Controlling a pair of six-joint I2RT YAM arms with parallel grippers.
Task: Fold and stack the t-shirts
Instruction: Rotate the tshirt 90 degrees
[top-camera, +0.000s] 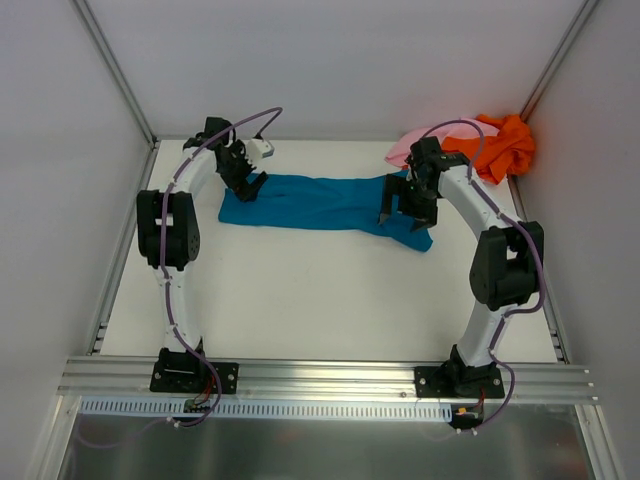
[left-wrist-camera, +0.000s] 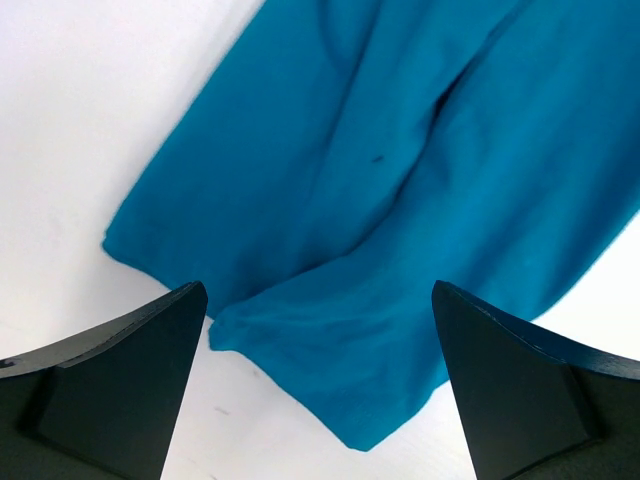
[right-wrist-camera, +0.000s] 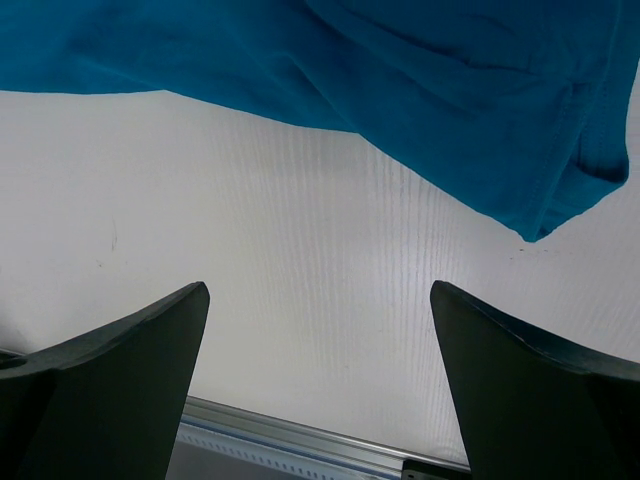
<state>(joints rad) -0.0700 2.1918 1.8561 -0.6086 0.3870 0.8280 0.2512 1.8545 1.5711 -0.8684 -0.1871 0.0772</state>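
The teal shirt was laid across the table's far half. Left gripper and right gripper were spread wide, empty, above its ends. Orange shirt and pink shirt were heaped in the far-right corner.

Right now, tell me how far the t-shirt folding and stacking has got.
Partly done: the teal-blue cloth t-shirt lies on the white table as a long narrow band, apparently folded lengthwise. In hand: nothing; the left gripper and right gripper hover open over its two ends. Left: the crumpled bright orange shirt and pale pink shirt sit heaped in the far right corner, unfolded, and no stack exists.
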